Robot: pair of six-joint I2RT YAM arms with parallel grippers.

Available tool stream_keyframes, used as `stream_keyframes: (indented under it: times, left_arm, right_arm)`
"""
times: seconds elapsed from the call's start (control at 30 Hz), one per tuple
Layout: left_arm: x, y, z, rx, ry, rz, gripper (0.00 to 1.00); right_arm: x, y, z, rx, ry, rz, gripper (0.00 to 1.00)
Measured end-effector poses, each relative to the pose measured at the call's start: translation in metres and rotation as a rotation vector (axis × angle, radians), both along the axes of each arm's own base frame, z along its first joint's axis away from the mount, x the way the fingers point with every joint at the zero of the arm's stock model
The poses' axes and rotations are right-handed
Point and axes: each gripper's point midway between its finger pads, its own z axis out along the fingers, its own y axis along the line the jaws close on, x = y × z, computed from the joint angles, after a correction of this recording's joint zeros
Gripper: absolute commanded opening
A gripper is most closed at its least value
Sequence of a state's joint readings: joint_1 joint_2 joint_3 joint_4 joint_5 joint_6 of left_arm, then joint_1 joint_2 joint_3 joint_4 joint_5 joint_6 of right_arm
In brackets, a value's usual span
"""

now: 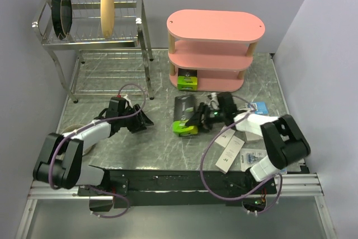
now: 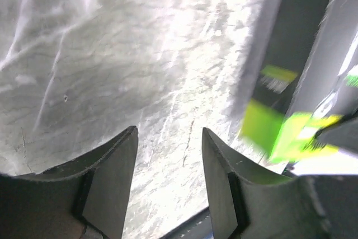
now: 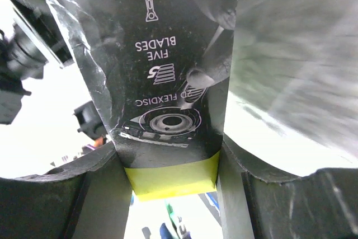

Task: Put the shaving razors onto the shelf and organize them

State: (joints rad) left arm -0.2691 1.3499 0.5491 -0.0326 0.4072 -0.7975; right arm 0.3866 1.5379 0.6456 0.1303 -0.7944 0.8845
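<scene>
Gripped endwise by the right claw [image 3: 168, 155], the box [image 3: 168, 54] is in the air above the counter [image 1: 156, 144] just before the shelf [image 1: 216, 26], likely for lifting onto it; the left claw [image 2: 168, 135], farther off, gapes empty.

A chrome wire dish rack [image 1: 95, 43] with two tiers stands at the far left of the grey marbled tabletop [image 1: 140, 149]. In its upper tier, a black round pan [image 1: 60, 10] stands on edge at the left end. A tan round dish [image 1: 107, 8] stands upright near the middle, apart from the pan. A tan bowl [image 1: 88, 149] sits near the table's left edge, partly hidden. Pale lavender walls [image 1: 313, 20] enclose the back and sides.
</scene>
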Motion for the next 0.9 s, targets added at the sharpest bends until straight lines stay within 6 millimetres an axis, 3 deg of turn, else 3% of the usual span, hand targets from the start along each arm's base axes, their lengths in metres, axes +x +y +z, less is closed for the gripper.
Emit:
stream_keyframes:
  times: [0.17, 0.43, 0.7, 0.9]
  left_arm:
    - [0.0, -0.003, 0.007, 0.022, -0.068, -0.057, 0.51]
    - [0.011, -0.032, 0.011, 0.046, -0.105, -0.193, 0.48]
    - [-0.007, -0.084, 0.032, -0.003, -0.199, -0.394, 0.47]
    - [-0.025, -0.105, 0.037, -0.012, -0.243, -0.509, 0.47]
  right_arm:
    - [0.016, -0.04, 0.012, -0.012, -0.048, -0.056, 0.36]
    - [0.017, -0.069, 0.013, -0.006, -0.027, -0.087, 0.36]
    - [0.057, -0.116, 0.022, -0.027, -0.113, -0.198, 0.36]
    - [0.094, -0.142, 0.017, -0.036, -0.151, -0.235, 0.36]
